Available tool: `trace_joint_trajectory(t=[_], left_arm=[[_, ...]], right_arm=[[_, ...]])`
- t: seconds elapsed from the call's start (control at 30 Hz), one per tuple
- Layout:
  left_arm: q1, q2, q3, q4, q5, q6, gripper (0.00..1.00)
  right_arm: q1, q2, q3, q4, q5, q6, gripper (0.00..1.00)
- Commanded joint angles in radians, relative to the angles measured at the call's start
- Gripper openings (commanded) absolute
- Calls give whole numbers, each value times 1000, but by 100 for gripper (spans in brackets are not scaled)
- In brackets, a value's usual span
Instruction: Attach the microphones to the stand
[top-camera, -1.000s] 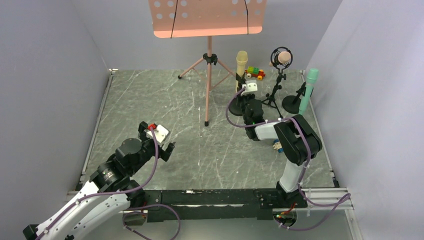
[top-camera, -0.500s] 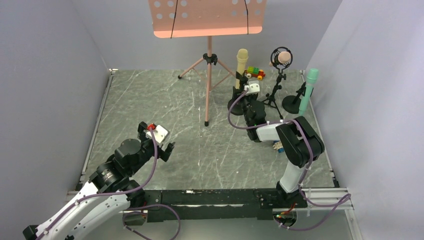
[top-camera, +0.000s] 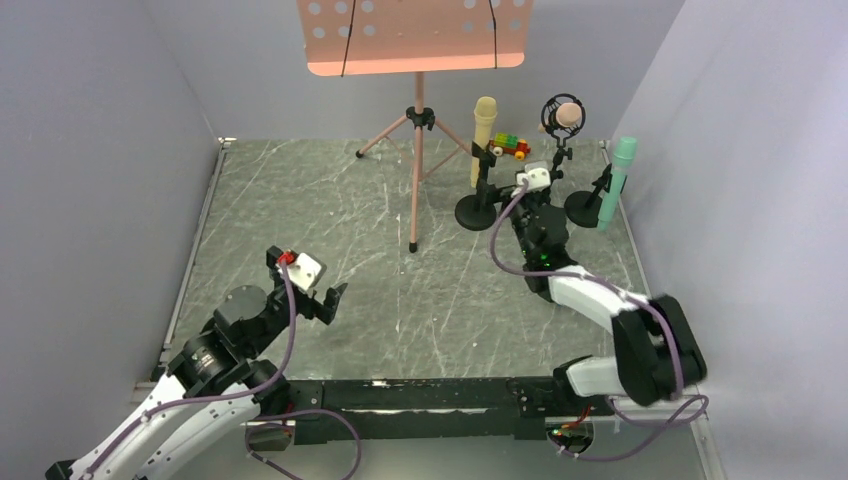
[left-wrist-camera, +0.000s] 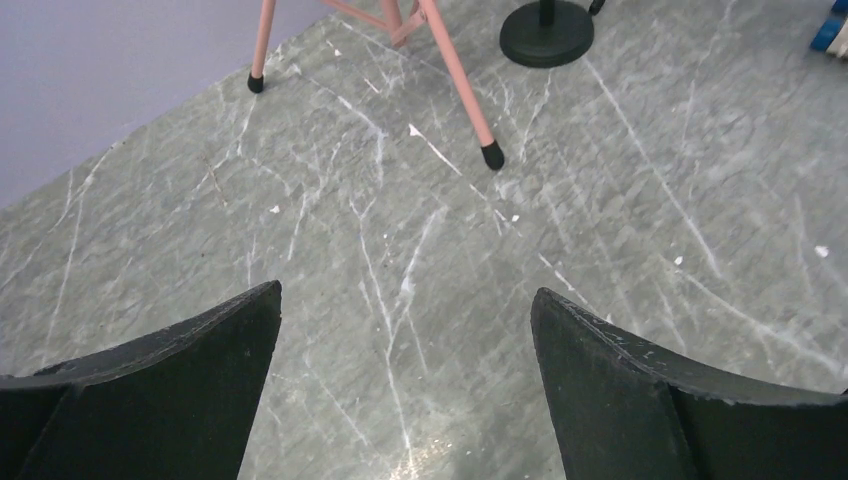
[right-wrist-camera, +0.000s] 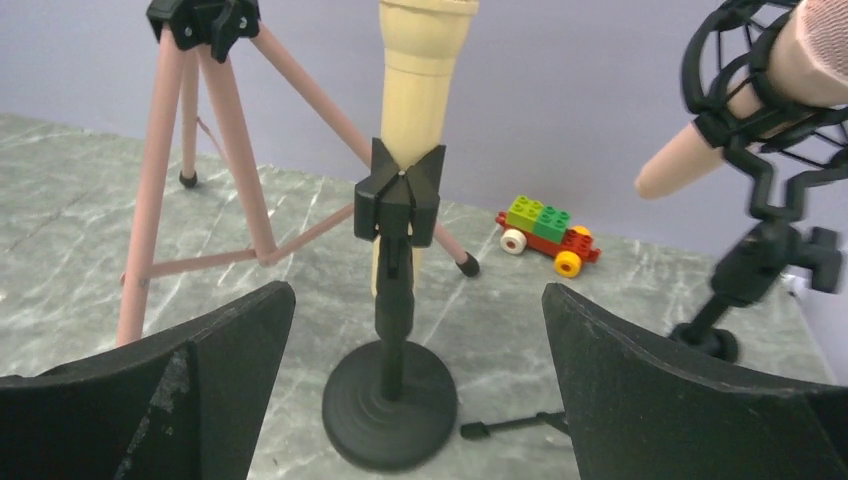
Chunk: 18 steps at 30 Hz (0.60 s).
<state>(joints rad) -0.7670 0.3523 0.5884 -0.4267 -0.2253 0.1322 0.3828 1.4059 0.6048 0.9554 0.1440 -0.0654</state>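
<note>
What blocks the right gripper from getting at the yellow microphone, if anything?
Probably nothing: likely yes. The right gripper is open and faces the yellow microphone, clipped upright in its black stand, with only bare table between. The pink tripod and pink microphone stand off to either side.

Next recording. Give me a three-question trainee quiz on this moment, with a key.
1. True or false: the yellow microphone stands upright in the clip of its round-based stand.
2. The right claw is: A shut on the yellow microphone; B open and empty; C shut on the stand.
3. Name the toy on the table behind that stand.
Key: 1 true; 2 B; 3 a brick car.
</note>
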Motion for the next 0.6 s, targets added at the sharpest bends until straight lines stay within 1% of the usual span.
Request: trace_joint_trajectory(t=[0.0,0.07,0.1,0.13,0.2,0.27,0.33,0.37,0.43,0.47,0.57], left_arm=[[5,-31,18,50,-1,-113,99],[16,-25,41,44,-43,-228,99],[30,-15,58,46,-32,-261,99],[51,8,79,50,-12,-284,99],[120,70,135,52,52,-321,99],[241,153,210,44,171,-346,99],[392,234,279,41,320,-373,99],[466,269,308,41,395,-389,99],[557,323,388,19,496,-418,99],[574,346,424,-4,496,-424,99],[580,372,524,-99,437,-417,99]], right_arm=[[-16,-215,14,-458,-90,-97,100],[-45,-244,181,-847,-109,-121,100],[-63,-256,235,-982,-152,-151,100],[-82,-288,261,-1072,-204,-172,100],[-133,-395,277,-1182,-354,-229,100],[-180,-472,330,-1286,-426,-228,100],[-225,-514,395,-1386,-433,-228,100],[-247,-538,421,-1413,-403,-219,100],[-305,-598,461,-1436,-332,-163,100],[-337,-618,480,-1441,-302,-123,100],[-425,-642,564,-1485,-289,-59,100]])
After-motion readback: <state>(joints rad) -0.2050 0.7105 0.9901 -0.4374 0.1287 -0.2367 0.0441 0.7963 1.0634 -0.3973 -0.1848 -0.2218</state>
